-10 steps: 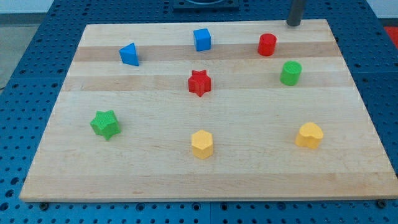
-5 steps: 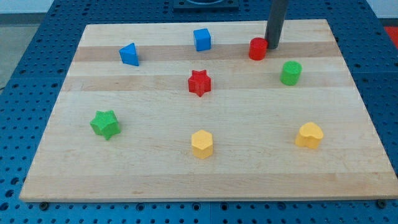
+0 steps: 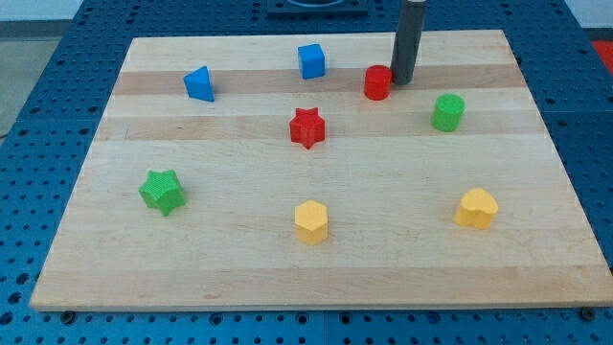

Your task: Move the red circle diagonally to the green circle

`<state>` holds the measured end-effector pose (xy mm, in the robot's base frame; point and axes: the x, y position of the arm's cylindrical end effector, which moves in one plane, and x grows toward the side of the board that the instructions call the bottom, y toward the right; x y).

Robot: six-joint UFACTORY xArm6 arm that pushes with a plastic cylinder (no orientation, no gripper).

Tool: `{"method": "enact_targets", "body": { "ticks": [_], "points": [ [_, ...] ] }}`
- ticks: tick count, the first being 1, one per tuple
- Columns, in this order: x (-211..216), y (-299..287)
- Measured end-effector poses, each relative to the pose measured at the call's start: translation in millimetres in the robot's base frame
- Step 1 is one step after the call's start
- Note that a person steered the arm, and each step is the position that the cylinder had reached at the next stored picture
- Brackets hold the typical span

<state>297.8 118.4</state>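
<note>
tip [image 3: 402, 80] touching red circle [image 3: 377, 83], right side

Single camera, raised in front of the bench [image 3: 316, 278], angled down and across it. Moderate range: whole wooden board in frame, blue perforated surface showing round its edges.

We see red circle [image 3: 377, 82] and star [image 3: 306, 127] | green circle [image 3: 447, 112], green star [image 3: 162, 192] | two blue blocks [image 3: 310, 60] [image 3: 198, 83] | two yellow blocks [image 3: 311, 221] [image 3: 476, 208] | dark rod, my tip [image 3: 402, 80] | pale striped wooden board [image 3: 239, 259] | blue perforated table [image 3: 29, 144]
</note>
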Motion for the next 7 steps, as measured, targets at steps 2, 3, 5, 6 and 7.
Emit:
{"method": "enact_targets", "body": {
  "ticks": [2,3,5,6,7],
  "points": [
    [39,-19],
    [39,-20],
    [39,-11],
    [39,-10],
    [56,-37]
  ]
}}
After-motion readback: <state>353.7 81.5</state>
